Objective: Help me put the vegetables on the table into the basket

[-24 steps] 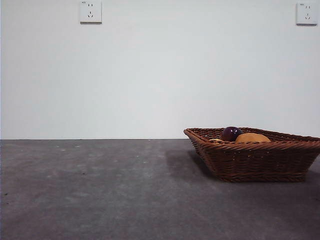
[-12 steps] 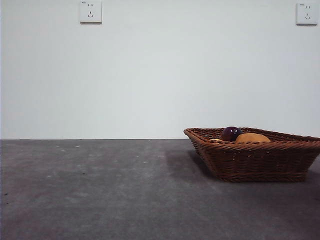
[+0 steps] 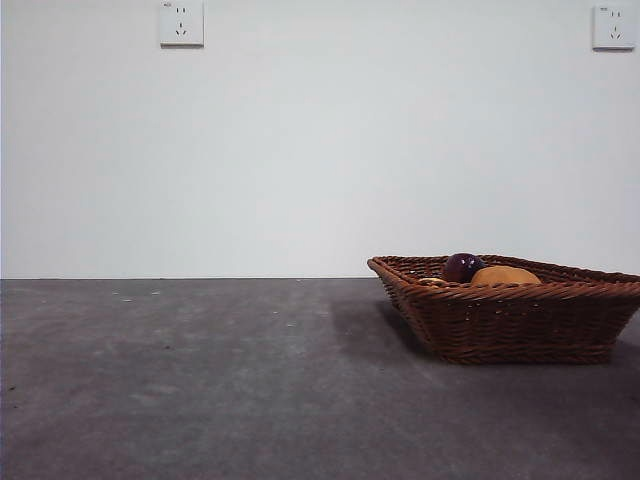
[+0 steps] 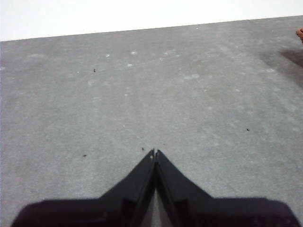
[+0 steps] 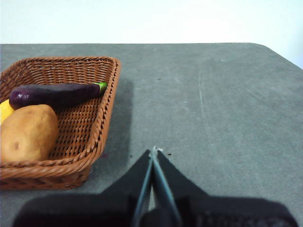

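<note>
Low front camera level across table (image 3: 200, 380), both wrist cameras angled down, all sharing basket (image 3: 510, 320).

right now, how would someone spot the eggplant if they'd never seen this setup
Find the brown wicker basket on the grey table. Inside lie three vegetables; the eggplant lies beside the big tan potato. It is the only long, slim, dark-purple one, with a green tip.
</note>
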